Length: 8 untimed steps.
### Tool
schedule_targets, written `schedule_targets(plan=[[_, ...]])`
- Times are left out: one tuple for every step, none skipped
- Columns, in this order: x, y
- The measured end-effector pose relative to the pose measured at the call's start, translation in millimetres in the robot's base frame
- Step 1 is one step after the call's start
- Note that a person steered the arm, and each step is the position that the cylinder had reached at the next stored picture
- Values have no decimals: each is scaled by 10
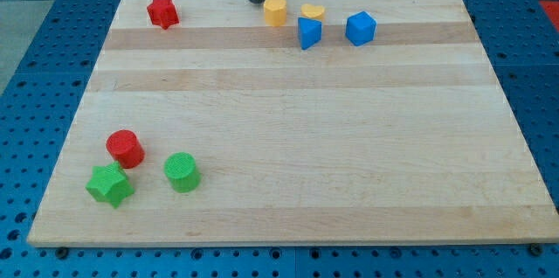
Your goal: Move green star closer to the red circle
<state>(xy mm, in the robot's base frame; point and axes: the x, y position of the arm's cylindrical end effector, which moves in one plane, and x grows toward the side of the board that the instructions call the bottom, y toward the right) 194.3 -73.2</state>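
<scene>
The green star (110, 184) sits far from the tip (255, 1), touching the red circle (125, 148). It looks light and rigid; the tip, having no fingers, should push its lower side.

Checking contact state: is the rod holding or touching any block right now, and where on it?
Nothing is held. My tip sits at the view's top, just left of the yellow block, apart from it, far from the green star.
</scene>
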Motion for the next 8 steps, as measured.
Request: schedule_targets(plan=[[125, -213], [381, -334], [750, -440], [1237, -602], [1658, -926], [2075, -1302], [2529, -1707], [2914, -2144]])
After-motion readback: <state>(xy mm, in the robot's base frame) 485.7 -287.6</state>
